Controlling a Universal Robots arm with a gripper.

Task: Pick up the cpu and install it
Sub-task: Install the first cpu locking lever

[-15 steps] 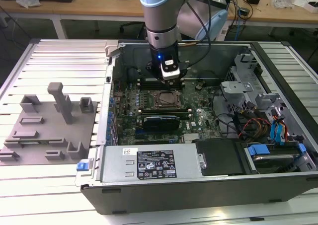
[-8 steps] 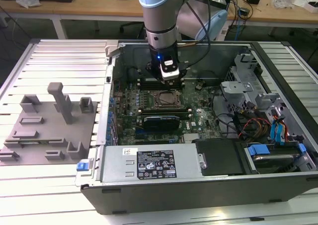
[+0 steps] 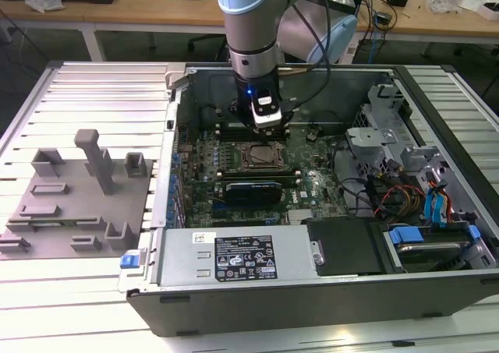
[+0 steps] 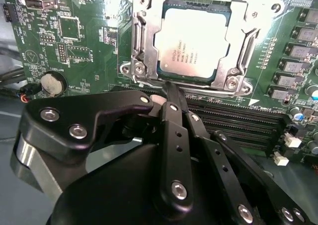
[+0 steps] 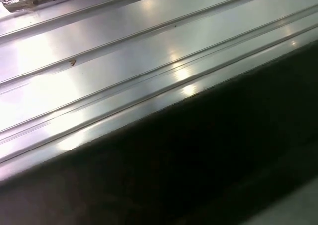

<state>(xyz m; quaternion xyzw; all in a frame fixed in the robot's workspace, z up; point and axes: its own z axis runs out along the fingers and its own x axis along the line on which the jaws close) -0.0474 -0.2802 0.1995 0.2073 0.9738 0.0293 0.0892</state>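
The cpu (image 4: 195,43), a flat square chip with a silvery top, lies flat inside the metal socket frame (image 4: 144,36) on the green motherboard (image 4: 79,51). In the second wrist view my gripper (image 4: 171,89) has its black fingers drawn together into a narrow tip, with nothing between them. That tip hangs over the socket frame's edge, beside the cpu and not gripping it. In the exterior view the gripper (image 3: 265,121) hangs inside the open computer case just behind the socket (image 3: 260,157).
Grey plastic fixture blocks (image 3: 78,189) stand on the ribbed metal table at the exterior view's left. A black card (image 3: 251,191) and the power supply (image 3: 242,255) lie in front of the socket. Memory slots (image 4: 233,120) run beside it. Cables and drive bays (image 3: 413,197) crowd the right.
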